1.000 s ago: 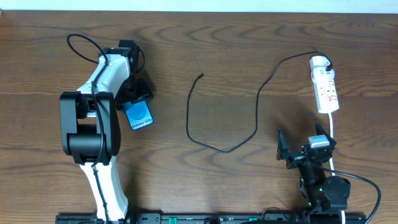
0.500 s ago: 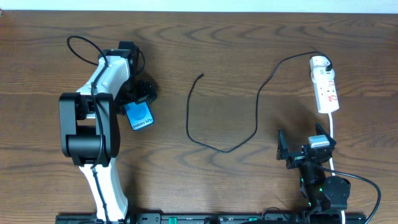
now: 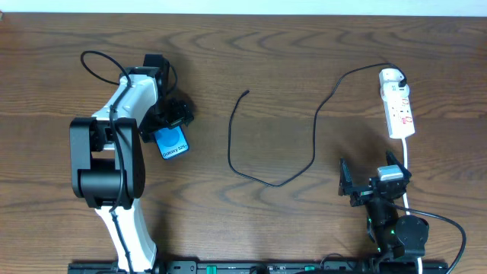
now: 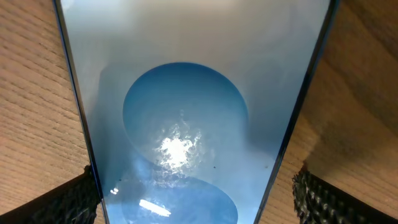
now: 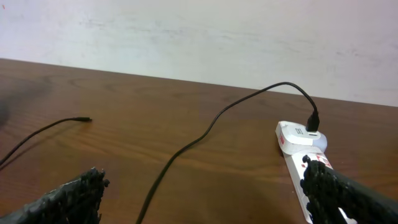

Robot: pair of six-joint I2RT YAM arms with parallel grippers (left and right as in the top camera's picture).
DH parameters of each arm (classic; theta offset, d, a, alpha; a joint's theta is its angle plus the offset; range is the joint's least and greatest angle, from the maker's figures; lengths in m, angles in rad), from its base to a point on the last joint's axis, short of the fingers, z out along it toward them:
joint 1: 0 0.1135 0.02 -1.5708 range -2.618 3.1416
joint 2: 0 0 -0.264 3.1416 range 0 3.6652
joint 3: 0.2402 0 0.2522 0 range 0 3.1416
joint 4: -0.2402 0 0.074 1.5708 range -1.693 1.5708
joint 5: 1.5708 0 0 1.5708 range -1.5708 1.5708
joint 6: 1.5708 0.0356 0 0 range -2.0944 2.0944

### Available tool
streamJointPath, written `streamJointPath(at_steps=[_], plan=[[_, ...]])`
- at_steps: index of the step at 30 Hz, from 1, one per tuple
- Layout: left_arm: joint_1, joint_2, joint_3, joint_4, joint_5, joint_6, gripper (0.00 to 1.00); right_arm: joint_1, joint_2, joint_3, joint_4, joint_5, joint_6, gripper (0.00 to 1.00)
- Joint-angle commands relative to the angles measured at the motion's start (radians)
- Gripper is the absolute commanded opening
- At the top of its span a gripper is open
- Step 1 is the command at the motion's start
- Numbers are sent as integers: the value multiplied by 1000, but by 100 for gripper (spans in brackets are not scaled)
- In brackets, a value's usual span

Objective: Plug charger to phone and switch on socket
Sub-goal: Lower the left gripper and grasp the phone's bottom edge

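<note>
Well apart: phone [image 3: 173, 142] & charger [image 3: 314, 144]

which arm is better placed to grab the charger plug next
Probably left: the left tool sits open around the phone, and the plug lies nearer it than the right tool, back near the socket.

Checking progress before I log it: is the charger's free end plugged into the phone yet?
Out. The free plug of the charger lies on the table, well apart from the phone.
</note>
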Motion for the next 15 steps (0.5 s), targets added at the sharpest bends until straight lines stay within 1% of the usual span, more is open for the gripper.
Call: streamJointPath(at_steps=[1, 9, 15], plan=[[-2, 72, -55, 13, -17, 19, 97, -7, -6, -4, -2, 4, -10, 99], [-1, 72, -65, 48, -17, 21, 96, -7, -6, -4, -2, 4, -10, 99], [23, 72, -110, 84, -17, 21, 96, -7, -6, -4, -2, 4, -10, 99]])
